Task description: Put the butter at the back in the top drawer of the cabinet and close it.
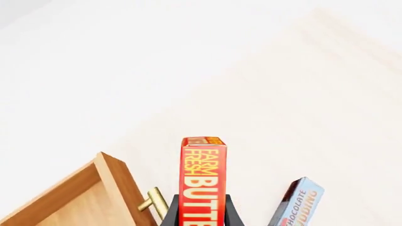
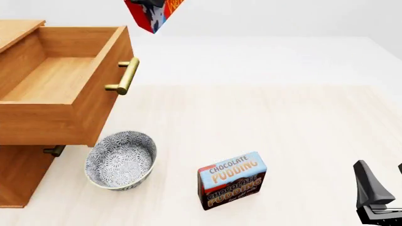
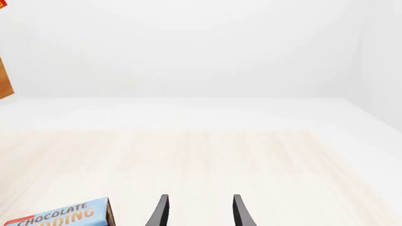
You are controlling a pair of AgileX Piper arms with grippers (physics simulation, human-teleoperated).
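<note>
While the top drawer (image 2: 60, 80) of the cabinet (image 2: 19, 176) stands open, nothing shows inside | bowl (image 2: 120, 160) likewise bare | left end effector (image 1: 202, 212) grasps butter (image 1: 202, 183) aloft, long axis along fingers; right end effector (image 3: 198, 212) released, over bench (image 2: 283, 132).

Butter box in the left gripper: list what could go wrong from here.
1. The butter is gripped only at its upper end by the left gripper, so it could tip or slip.
2. It hangs high, beside the open top drawer, not over it; released now, it would likely miss.
3. Coming down, it might clip the drawer's front or brass handle.
</note>
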